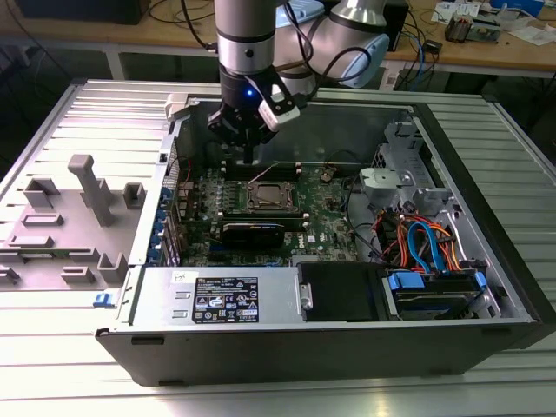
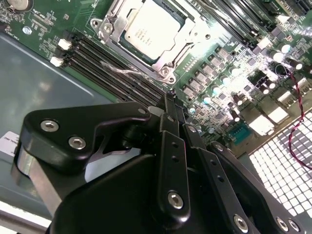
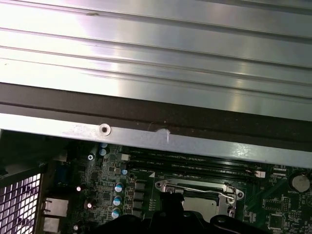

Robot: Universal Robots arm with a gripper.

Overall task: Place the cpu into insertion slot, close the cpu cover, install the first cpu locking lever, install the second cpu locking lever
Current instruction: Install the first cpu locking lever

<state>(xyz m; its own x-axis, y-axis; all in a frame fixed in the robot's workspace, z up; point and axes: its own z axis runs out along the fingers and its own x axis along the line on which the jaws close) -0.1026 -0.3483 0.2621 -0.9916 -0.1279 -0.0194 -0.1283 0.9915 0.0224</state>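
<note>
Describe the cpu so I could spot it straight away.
Inside the open computer case lies a green motherboard. Near its middle sits a silvery square socket; the cpu is the flat pale-grey square inside it, unlike the long black memory slots alongside.

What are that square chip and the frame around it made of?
The cpu looks topped with dull, pale grey metal with a soft sheen. The cpu cover around it seems bright silvery sheet metal, probably steel, judging by its sharp glints.
</note>
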